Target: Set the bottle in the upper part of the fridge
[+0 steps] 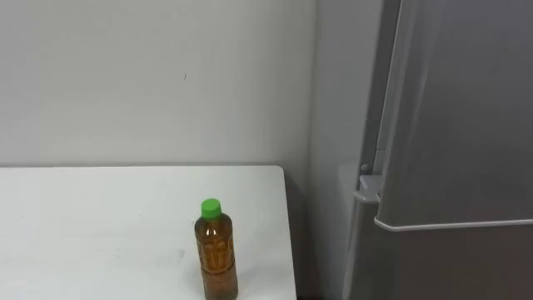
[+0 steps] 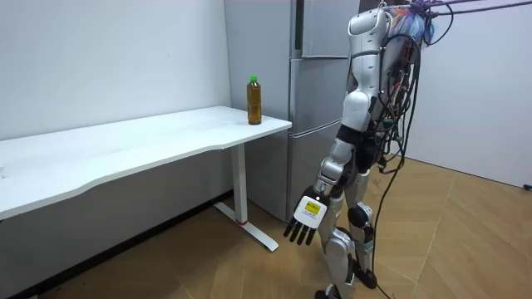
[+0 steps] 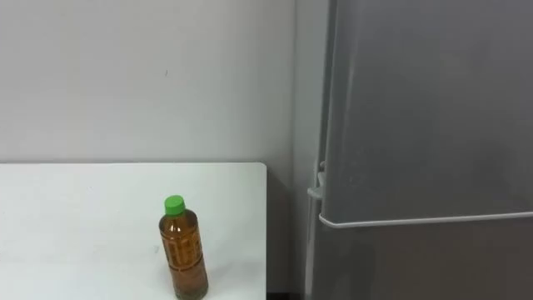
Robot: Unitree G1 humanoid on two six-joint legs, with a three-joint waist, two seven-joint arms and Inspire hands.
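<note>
Left robot hand [image 2: 304, 223] well below bottle [image 2: 254, 100]

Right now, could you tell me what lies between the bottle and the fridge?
Nothing stands between the bottle and the fridge: just bare table up to its edge, seen in both eye views.

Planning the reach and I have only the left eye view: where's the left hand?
Observer: The left hand hangs low beside the robot's leg, fingers straight, holding nothing.
Operator: My view cuts off the bottle's base. Is it standing flat?
Observer: Yes, the bottle stands upright on the table, near the end by the fridge.
Operator: How do we stand to the table?
Observer: The robot stands in front of the fridge, off the table's end, not touching it.
</note>
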